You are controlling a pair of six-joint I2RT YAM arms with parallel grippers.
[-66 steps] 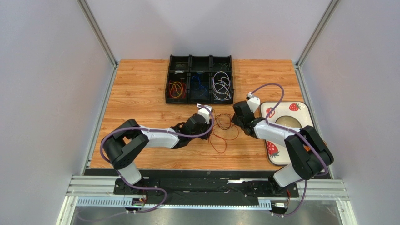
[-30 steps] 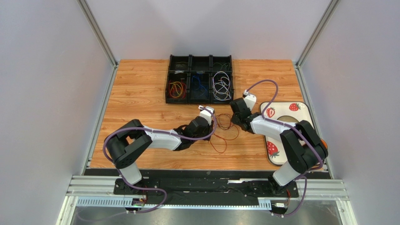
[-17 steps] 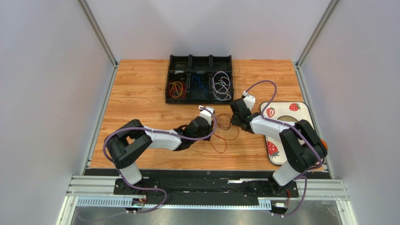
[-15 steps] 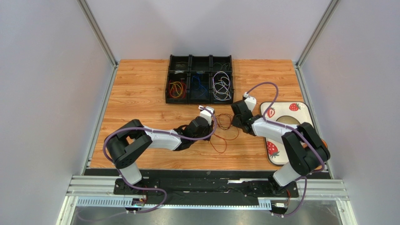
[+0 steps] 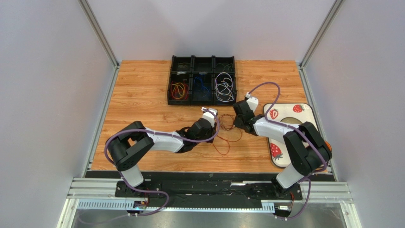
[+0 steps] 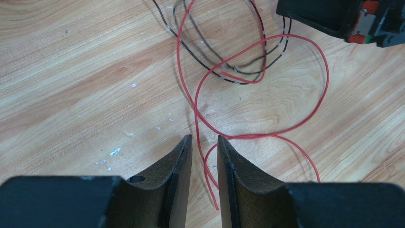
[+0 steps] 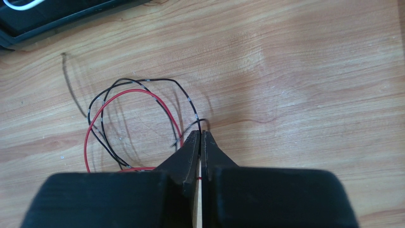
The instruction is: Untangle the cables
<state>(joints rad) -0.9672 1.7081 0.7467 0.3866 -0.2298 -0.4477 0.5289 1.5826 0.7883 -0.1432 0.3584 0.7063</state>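
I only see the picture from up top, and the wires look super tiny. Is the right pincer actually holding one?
Observer: Its own wrist camera shows the right pincer closed at the tips. The dark cable runs right into them, so it looks pinched.
Operator: Cool! And the left one, did it grab the red wire?
Observer: No. In its wrist camera the left pincer stands open, and the red cable lies loose in the gap, not squeezed.
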